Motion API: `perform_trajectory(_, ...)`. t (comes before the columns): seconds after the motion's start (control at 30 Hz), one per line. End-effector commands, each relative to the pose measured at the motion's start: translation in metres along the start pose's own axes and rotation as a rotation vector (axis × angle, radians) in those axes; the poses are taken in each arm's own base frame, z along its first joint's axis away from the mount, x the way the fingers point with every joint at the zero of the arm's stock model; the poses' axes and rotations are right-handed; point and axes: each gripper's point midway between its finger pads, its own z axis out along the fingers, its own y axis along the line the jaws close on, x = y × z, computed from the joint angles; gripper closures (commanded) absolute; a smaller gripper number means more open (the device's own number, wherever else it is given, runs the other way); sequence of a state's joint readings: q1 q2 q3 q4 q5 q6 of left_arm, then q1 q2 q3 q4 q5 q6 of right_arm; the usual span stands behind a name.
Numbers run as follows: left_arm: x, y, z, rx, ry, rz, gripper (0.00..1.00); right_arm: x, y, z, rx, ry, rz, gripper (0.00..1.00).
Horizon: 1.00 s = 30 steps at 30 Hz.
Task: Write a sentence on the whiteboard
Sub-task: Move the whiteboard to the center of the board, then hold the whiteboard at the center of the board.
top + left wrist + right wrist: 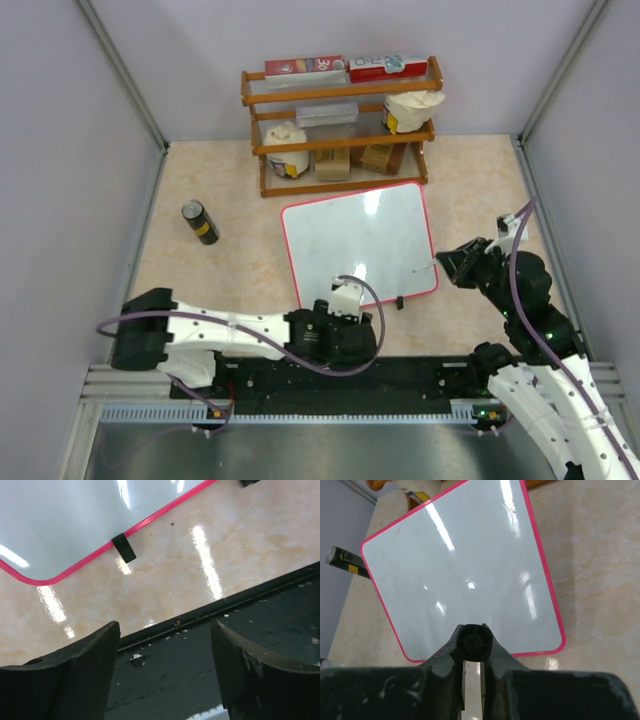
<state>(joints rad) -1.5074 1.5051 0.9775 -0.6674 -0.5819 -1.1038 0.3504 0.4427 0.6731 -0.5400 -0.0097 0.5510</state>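
Note:
The whiteboard (360, 240), white with a thin red frame, lies flat mid-table, turned slightly. Its face (465, 570) is bare white and no sentence shows on it. My right gripper (456, 264) hovers at the board's right near corner, shut on a black marker (475, 641) that I see end-on between the fingers. My left gripper (349, 303) sits at the board's near edge over the black base rail. In the left wrist view its jaws (165, 630) stand wide open with nothing between them, and a black tab (123, 548) on the red frame lies just ahead.
A wooden rack (340, 120) holding boxes and jars stands against the back wall behind the board. A black-and-yellow can (200, 222) stands upright at the left. Grey walls close in the table on both sides.

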Motion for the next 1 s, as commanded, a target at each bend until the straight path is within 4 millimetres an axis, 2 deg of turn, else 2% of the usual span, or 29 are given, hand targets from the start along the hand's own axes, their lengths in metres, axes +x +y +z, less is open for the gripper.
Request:
perform_trajectory(0.0,-0.031,-0.003,-0.043,0.117,-0.054,-0.04,0.23,0.005,0.011,-0.009,-0.071,0.02,-0.001,1.0)
perform_trajectory(0.13,-0.047,-0.004,-0.066,0.199,-0.088,-0.106,0.21,0.019,0.011,-0.015,-0.088,0.065,0.002,1.0)
perform_trajectory(0.27,-0.067,-0.003,-0.086,0.304,-0.179,-0.14,0.09,0.019,0.013,-0.019,-0.104,0.067,-0.007,1.0)
perform_trajectory(0.3,-0.079,0.0,-0.094,0.332,-0.227,-0.168,0.07,0.017,0.013,-0.02,-0.104,0.064,-0.015,1.0)
perform_trajectory(0.37,-0.089,0.004,-0.102,0.362,-0.269,-0.176,0.01,0.016,0.012,-0.019,-0.095,0.067,-0.032,1.0)
perform_trajectory(0.47,-0.105,0.016,-0.108,0.417,-0.301,-0.204,0.01,0.015,0.009,-0.016,-0.078,0.073,-0.055,1.0)
perform_trajectory(0.5,-0.113,0.03,-0.104,0.407,-0.321,-0.234,0.01,0.017,0.008,-0.014,-0.074,0.079,-0.06,1.0)
perform_trajectory(0.53,-0.115,0.026,-0.108,0.466,-0.321,-0.218,0.01,0.019,0.008,-0.011,-0.077,0.088,-0.06,1.0)
perform_trajectory(0.57,-0.118,0.03,-0.106,0.478,-0.329,-0.216,0.01,0.019,0.009,-0.01,-0.087,0.087,-0.066,1.0)
perform_trajectory(0.6,-0.124,0.042,-0.1,0.468,-0.344,-0.235,0.01,0.021,0.009,-0.008,-0.094,0.094,-0.069,1.0)
perform_trajectory(0.63,-0.128,0.039,-0.102,0.503,-0.356,-0.212,0.01,0.022,0.012,-0.007,-0.111,0.094,-0.075,1.0)
perform_trajectory(0.7,-0.136,0.051,-0.093,0.485,-0.368,-0.211,0.01,0.021,0.013,-0.005,-0.121,0.089,-0.078,1.0)
perform_trajectory(0.73,-0.135,0.049,-0.092,0.508,-0.346,-0.182,0.01,0.02,0.015,-0.004,-0.128,0.087,-0.083,1.0)
perform_trajectory(0.77,-0.143,0.055,-0.087,0.498,-0.352,-0.195,0.01,0.019,0.017,-0.002,-0.137,0.083,-0.083,1.0)
perform_trajectory(0.97,-0.159,0.051,-0.057,0.501,-0.283,-0.164,0.01,0.023,0.017,0.007,-0.157,0.083,-0.075,1.0)
